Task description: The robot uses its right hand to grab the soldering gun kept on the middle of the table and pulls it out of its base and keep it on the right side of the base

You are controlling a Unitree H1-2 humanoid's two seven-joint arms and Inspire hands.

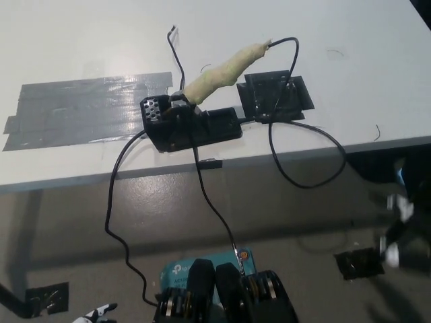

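We see the soldering gun [222,69] still seated in its black base [192,126] on the counter [87,40], while our left hand [94,313] barely shows, fingers unclear.

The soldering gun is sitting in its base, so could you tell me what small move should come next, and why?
Probably raise the right hand toward the soldering gun: it is seated in the base on the table, and that blurred hand hangs low, below the table edge.

The soldering gun [225,67], its handle wrapped in pale yellow-green, sat tilted in its black base [192,126], pointing toward two o'clock, mid-bench near my edge.
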